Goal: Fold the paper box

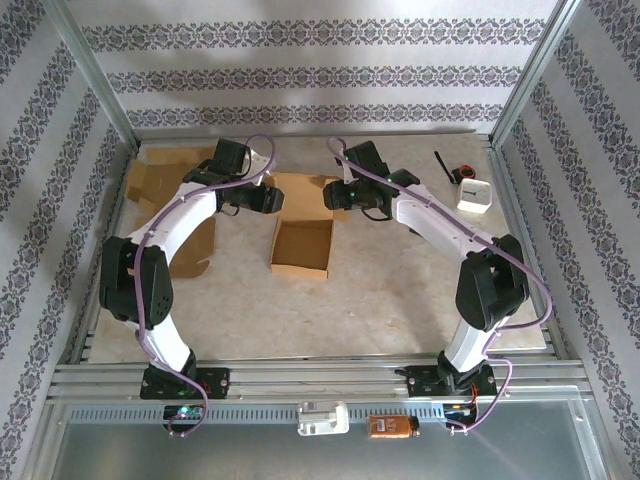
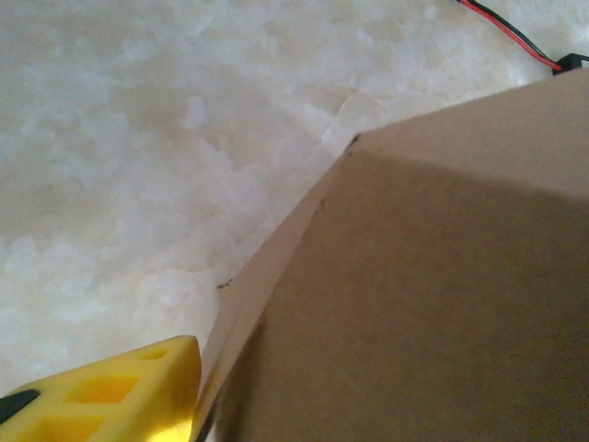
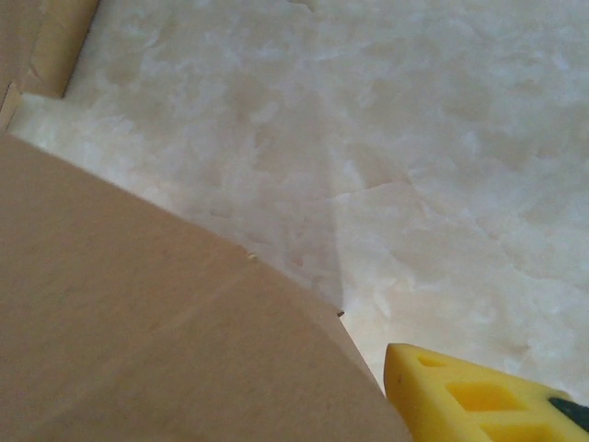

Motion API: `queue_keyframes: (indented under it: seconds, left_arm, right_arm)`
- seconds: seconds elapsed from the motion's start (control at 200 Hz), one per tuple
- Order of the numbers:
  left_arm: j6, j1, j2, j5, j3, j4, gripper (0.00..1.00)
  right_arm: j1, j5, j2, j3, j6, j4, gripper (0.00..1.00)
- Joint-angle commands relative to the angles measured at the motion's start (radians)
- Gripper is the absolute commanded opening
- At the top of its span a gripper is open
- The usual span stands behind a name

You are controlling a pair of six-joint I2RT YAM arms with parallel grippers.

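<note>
- The paper box [image 1: 302,248] stands open-topped at the middle of the table [image 1: 380,300]; its walls are up; the rear flap [image 1: 296,188] reaches back from it, between the two grippers; we judge this flap not yet folded over.
- The left gripper [image 1: 271,200] is at the flap's left edge and the right gripper [image 1: 334,195] at its right edge; in the wrist views the left yellow finger [image 2: 120,396] and the right yellow finger [image 3: 479,396] each lie just beside the cardboard; the opposing finger of each is hidden, so we cannot tell whether the jaws pinch the flap or stand free of it.
- Risk: uneven hold; if one side bites and the other slips, the flap would twist and the crease run skew, or tear at the hinge.
- Risk: nothing pins the base; a push on the flap could slide or tip the light box rather than bend the fold.
- Risk: a finger catching the edge alone could buckle the board.
- Outward: the flat cardboard sheets [image 1: 160,185] lie under the left forearm and a wide sweep could drag them; the white device [image 1: 474,194] and the red-and-black cable [image 2: 515,37] lie off to the right, a lesser concern.
</note>
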Motion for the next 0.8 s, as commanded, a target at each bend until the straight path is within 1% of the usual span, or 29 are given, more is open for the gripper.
queue_keyframes:
  seconds: [0.0,0.075,0.17,0.3,0.455,0.51,0.665,0.799]
  left_arm:
    - [-0.081,-0.019,-0.046,0.003,-0.037,0.059,0.52]
    - [-0.091,-0.031,-0.05,-0.007,-0.045,0.059,0.52]
    - [-0.11,-0.041,-0.049,-0.019,-0.064,0.075,0.52]
    - [-0.14,-0.066,-0.065,-0.039,-0.112,0.129,0.51]
    - [-0.193,-0.08,-0.087,-0.051,-0.169,0.177,0.5]
    - [-0.209,-0.086,-0.099,-0.05,-0.194,0.199,0.49]
    - [-0.249,-0.1,-0.143,-0.063,-0.273,0.258,0.5]
    - [-0.283,-0.108,-0.179,-0.064,-0.342,0.316,0.5]
  right_arm:
    - [0.022,0.034,0.025,0.003,0.042,0.001,0.5]
    - [0.033,0.056,0.03,0.006,0.057,0.0,0.5]
    - [0.044,0.071,0.028,0.001,0.075,0.009,0.46]
    - [0.063,0.099,0.025,-0.012,0.088,0.02,0.43]
    - [0.076,0.131,0.013,-0.048,0.142,0.04,0.39]
    - [0.085,0.135,0.005,-0.065,0.154,0.056,0.39]
    - [0.111,0.194,-0.033,-0.134,0.184,0.113,0.38]
    - [0.121,0.209,-0.072,-0.217,0.234,0.192,0.35]
